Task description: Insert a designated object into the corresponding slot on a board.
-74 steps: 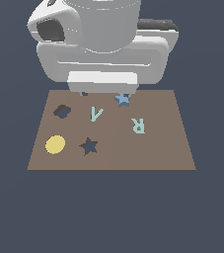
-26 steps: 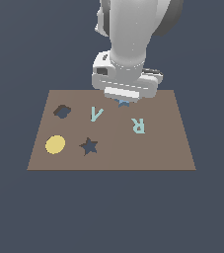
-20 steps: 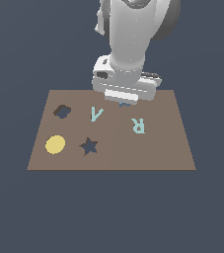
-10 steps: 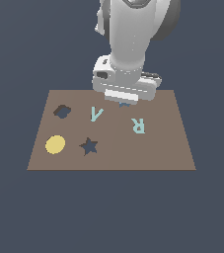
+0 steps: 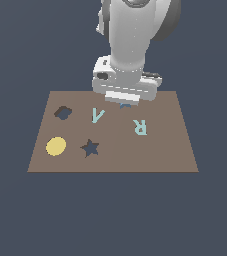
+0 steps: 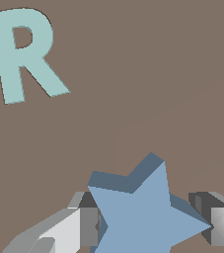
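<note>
Over the last second our pincer (image 6: 150, 227) is staying clamped on the small light-blue star piece (image 6: 145, 212), so we're reckoning we're ready for lifting toward the dark navy star-shaped cutout (image 5: 90, 148).

A flat, dark slate-blue ground (image 5: 15, 215) is stretching out on every side, plain and unmarked. Even light is falling across it, casting no strong shadows.
</note>
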Tool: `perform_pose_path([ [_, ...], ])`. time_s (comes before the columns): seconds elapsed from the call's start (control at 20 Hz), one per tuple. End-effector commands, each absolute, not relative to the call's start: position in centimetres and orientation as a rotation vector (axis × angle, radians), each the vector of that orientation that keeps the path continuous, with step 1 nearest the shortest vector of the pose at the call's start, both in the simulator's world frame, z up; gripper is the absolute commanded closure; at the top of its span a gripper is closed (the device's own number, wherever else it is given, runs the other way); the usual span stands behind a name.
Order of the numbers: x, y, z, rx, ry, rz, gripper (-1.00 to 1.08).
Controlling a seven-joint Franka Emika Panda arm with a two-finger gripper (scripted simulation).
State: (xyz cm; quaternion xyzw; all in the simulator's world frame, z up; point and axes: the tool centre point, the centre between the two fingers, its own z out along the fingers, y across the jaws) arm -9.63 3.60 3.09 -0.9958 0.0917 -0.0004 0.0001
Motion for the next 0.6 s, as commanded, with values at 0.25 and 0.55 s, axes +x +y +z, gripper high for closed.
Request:
perform_pose_path([
  [0.25, -9.9, 2.5, 3.1, -3.139, 0.124, -0.001, 1.08],
  [0.55, -10.1, 1.1, 3.2, -3.140, -0.089, -0.002, 1.08],
])
